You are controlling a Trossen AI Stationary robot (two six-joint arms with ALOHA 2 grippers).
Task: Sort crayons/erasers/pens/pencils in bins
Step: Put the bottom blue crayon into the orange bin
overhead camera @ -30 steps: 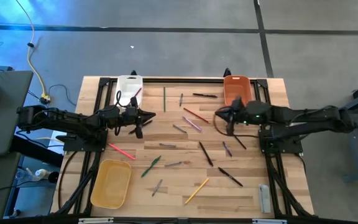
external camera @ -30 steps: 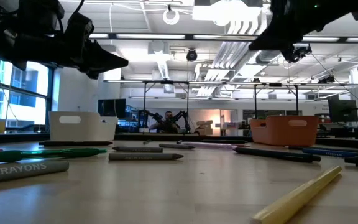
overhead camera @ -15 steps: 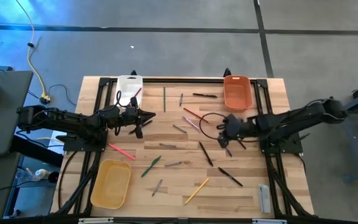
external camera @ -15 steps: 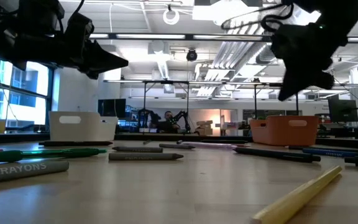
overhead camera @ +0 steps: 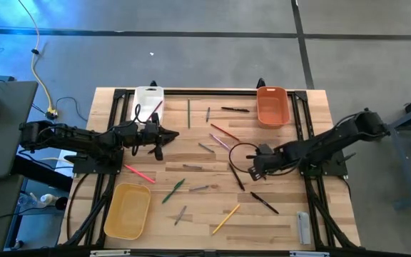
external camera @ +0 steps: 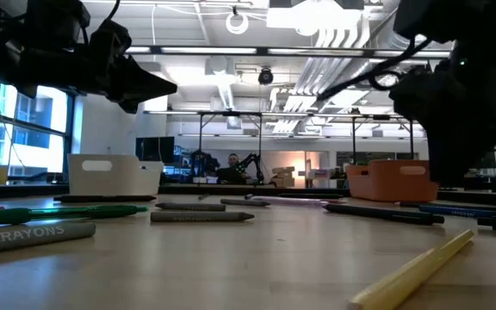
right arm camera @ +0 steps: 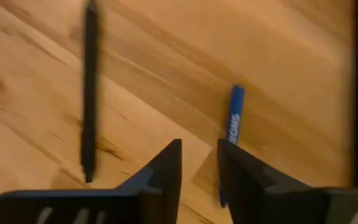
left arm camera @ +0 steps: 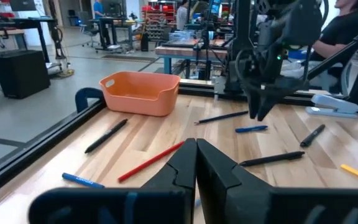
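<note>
The right gripper (overhead camera: 256,170) hangs low over the table (overhead camera: 284,221), in its right half near the middle, fingers (right arm camera: 166,168) parted by a narrow gap and holding nothing. Just beneath them lies a blue crayon (right arm camera: 230,134), with a black pen (right arm camera: 89,93) a little to one side.

The left gripper (overhead camera: 164,135) hovers over the left half, between the white bin (overhead camera: 148,100) and the table's centre, its fingers (left arm camera: 219,168) pressed together and empty.

The white bin sits at the far edge toward the left, with a red stick leaning in it. The orange bin (overhead camera: 272,105) sits at the far edge toward the right. The yellow bin (overhead camera: 128,210) is in the near left corner.

The sticks (overhead camera: 212,153) are scattered across the middle of the table, none touching the orange or yellow bin: a green pen (overhead camera: 173,190), a yellow pencil (overhead camera: 225,219) near the front edge, a red one (overhead camera: 140,173) just beyond the yellow bin. A grey bar (overhead camera: 303,228) lies in the near right corner.
</note>
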